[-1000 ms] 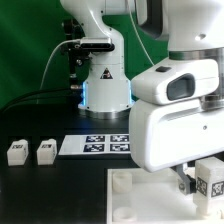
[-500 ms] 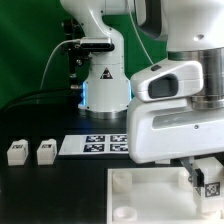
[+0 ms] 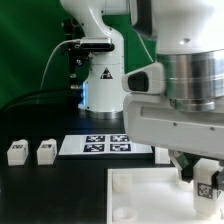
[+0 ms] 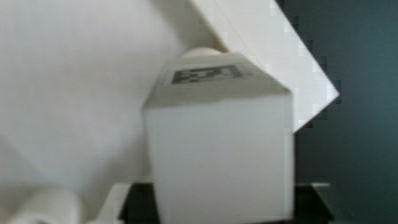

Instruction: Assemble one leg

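Got one leg (image 3: 209, 187) clamped in the gripper (image 3: 203, 176) at lower right, in a corner socket of the white square top (image 3: 135, 190) — left to screw it in

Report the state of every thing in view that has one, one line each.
Gripper: fingers shut on one leg.
Small chunky white plastic leg with a square tag: held upright in a corner socket of the tabletop.
Three loose white legs: lying apart on the black table, untouched.
Large white square tabletop: lying flat, visible round corner sockets empty.
Marker board: lying flat.
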